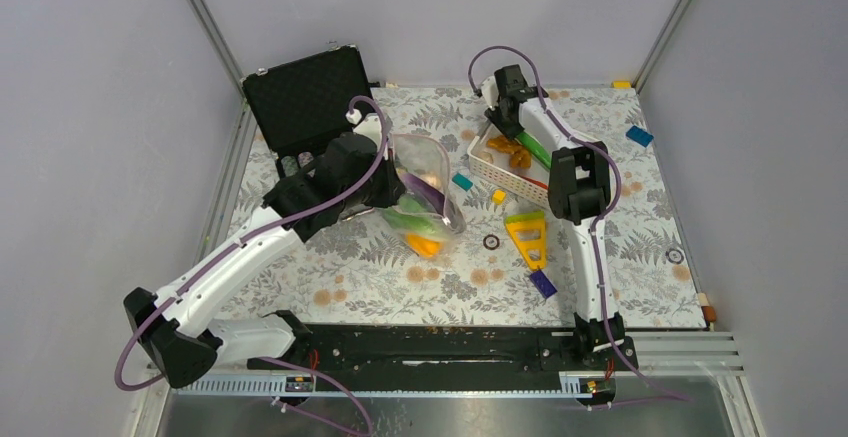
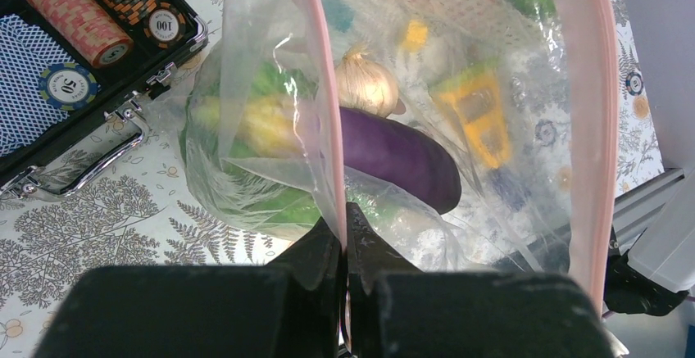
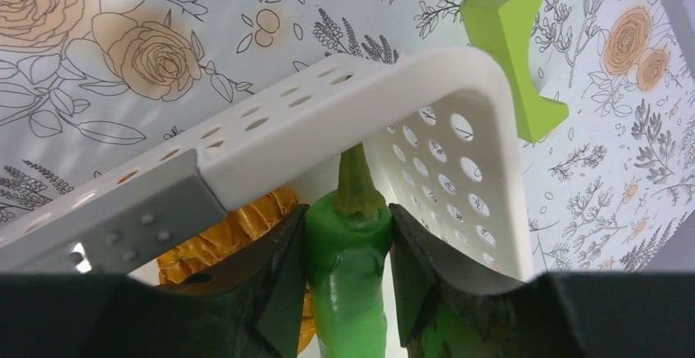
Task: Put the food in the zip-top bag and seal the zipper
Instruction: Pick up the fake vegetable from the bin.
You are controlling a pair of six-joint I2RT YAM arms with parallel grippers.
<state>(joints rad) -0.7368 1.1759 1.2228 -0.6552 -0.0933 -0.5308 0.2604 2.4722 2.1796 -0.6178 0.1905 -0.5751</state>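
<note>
The clear zip-top bag (image 1: 425, 192) lies mid-table with its mouth held open. It holds a purple eggplant (image 2: 397, 149), an onion (image 2: 366, 85), yellow and green pieces (image 2: 262, 124). My left gripper (image 2: 344, 223) is shut on the bag's pink zipper strip (image 2: 324, 96); the other side of the strip (image 2: 598, 112) stands at the right. My right gripper (image 3: 348, 243) is shut on a long green pepper (image 3: 348, 268) inside the white basket (image 3: 459, 104), next to an orange lumpy piece (image 3: 238, 227). In the top view my right gripper (image 1: 505, 107) is over the basket's far end (image 1: 500, 169).
An open black case (image 1: 305, 97) with poker chips (image 2: 70, 18) stands at the back left. Yellow (image 1: 527, 237), teal (image 1: 461, 182), blue (image 1: 639, 136) and purple (image 1: 542, 283) blocks lie around the basket. A green block (image 3: 512, 47) lies just outside the basket's corner.
</note>
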